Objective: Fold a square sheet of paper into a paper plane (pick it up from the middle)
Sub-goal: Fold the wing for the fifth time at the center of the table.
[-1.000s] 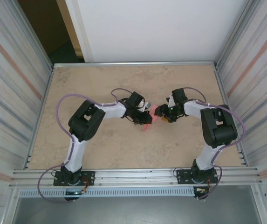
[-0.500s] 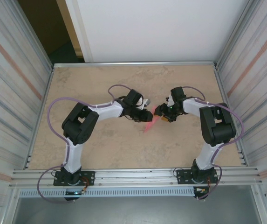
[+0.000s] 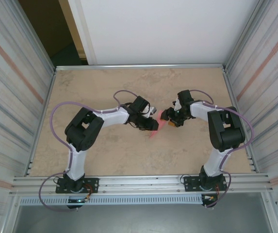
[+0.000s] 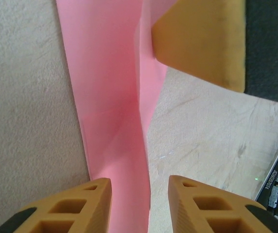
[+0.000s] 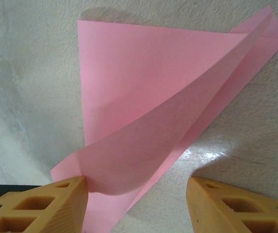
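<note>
On the table [image 3: 105,160], the paper plane [image 5: 129,97] lies half-folded with a layer bowing up; your left gripper [image 4: 139,180] and right gripper [image 5: 138,180] both stand spread, pinching nothing, so a careless close could crumple it or skew the crease

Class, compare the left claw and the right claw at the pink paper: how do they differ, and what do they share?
The left claw is parted narrowly; the right claw gapes wider. The left claw straddles a narrow part of the pink paper; the right claw faces its broad folded end. Both are open, with orange fingers.
</note>
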